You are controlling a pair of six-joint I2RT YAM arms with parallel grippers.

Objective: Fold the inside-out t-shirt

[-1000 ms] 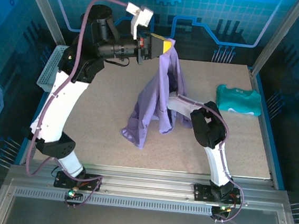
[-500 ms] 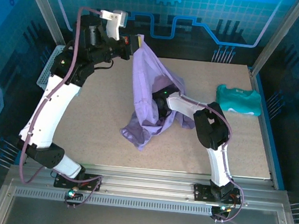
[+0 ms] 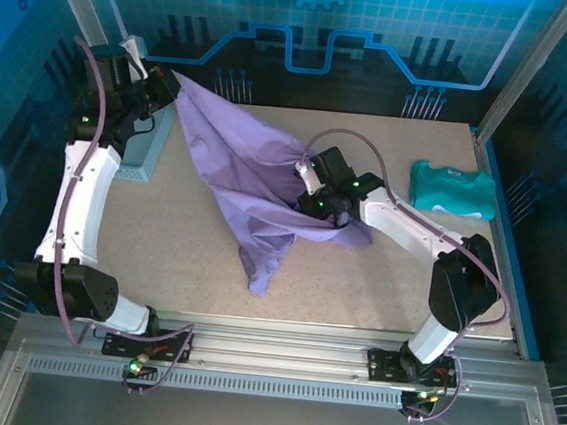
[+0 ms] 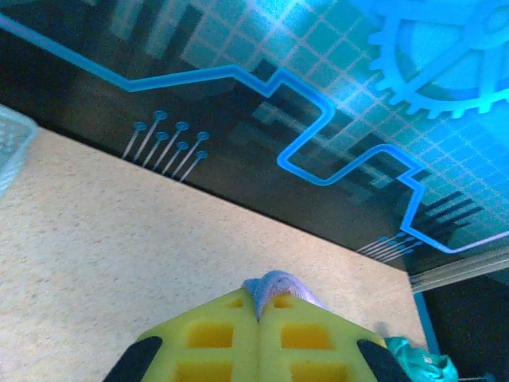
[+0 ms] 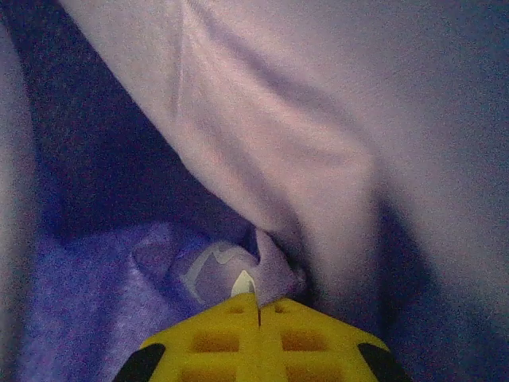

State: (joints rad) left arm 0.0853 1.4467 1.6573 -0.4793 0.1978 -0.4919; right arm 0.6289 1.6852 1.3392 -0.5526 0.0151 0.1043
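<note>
Left gripper (image 4: 258, 309) high far-left, right gripper (image 5: 257, 306) mid-table; both pinching t-shirt (image 3: 233, 162).

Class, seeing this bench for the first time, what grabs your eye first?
The lavender t-shirt, stretched like a sail from the left claw at the far-left corner to the right claw near the middle, both shut on its cloth. Next, the teal garment at the far right edge.

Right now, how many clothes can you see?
2. The purple t-shirt stretches from the far left corner down to the middle of the table. The teal garment lies at the far right. Another could hide under the t-shirt.
</note>
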